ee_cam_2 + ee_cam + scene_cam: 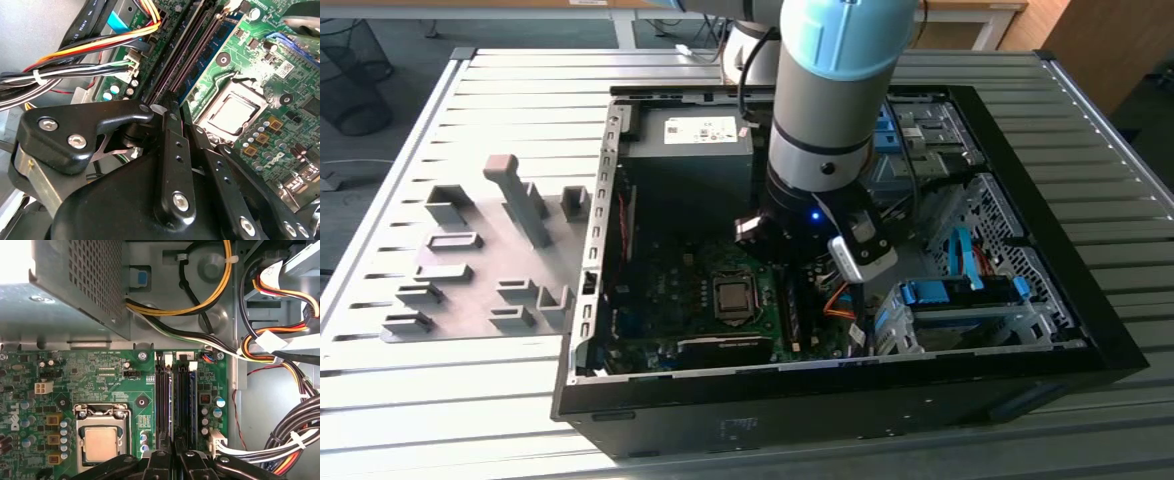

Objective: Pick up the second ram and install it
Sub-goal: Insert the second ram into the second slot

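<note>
The second ram (173, 400) is a thin blue stick standing on edge in a memory slot of the green motherboard (100, 385), beside the processor socket (101, 440). In the second wrist view the ram (207, 52) shows its blue face and black chips. My gripper (173, 460) is low inside the open computer case (587, 300), its black fingers (170, 150) shut on the near end of the stick. Seen from the exterior view, the gripper (785, 245) hangs straight down over the memory slots.
Bundled yellow, orange and black cables (280, 350) run close beside the slots. The grey power supply (687, 150) fills the case's far corner, and blue drive-bay latches (947, 292) sit at the exterior view's right. A grey parts fixture (480, 260) lies on the slatted table.
</note>
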`<state>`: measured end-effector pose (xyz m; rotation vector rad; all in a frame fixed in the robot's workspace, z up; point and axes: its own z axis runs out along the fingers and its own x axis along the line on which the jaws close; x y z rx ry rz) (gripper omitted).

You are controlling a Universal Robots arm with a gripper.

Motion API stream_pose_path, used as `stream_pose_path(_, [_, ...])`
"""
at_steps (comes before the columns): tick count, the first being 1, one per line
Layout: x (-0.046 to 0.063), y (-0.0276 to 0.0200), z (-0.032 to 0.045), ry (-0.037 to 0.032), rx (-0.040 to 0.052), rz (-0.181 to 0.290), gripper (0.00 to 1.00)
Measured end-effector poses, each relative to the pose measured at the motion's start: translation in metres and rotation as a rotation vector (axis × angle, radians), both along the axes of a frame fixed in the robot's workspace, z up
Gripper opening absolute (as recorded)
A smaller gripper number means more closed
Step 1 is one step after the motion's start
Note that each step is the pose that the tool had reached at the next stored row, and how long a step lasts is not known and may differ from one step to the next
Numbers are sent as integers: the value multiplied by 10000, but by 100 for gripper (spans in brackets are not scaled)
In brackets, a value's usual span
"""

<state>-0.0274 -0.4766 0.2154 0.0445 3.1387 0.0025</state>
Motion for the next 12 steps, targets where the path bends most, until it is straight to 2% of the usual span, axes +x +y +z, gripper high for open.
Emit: stream_pose_path(12, [1,1,-36,2,31,1,14])
